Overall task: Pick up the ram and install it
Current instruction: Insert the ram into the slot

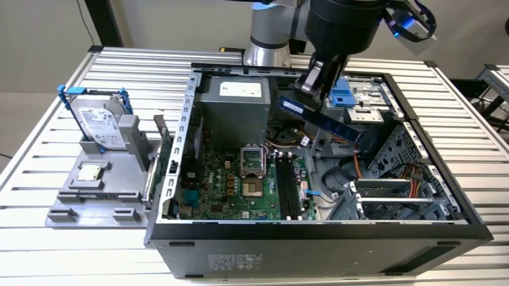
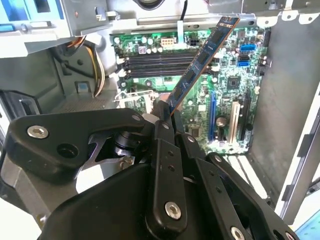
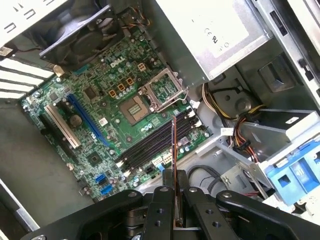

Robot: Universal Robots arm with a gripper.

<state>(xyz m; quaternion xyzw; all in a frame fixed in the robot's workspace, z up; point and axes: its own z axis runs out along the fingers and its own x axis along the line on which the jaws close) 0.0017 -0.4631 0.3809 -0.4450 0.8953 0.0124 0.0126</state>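
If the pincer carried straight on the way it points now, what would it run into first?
Probably the black memory slots on the green board: in the first wrist view the memory stick clamped in the pincer aims at them, though depth is unclear.

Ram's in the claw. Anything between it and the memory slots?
Nothing visible. The claw holds the ram in the air over the open case; the memory slots below lie bare, with cables off to their side.
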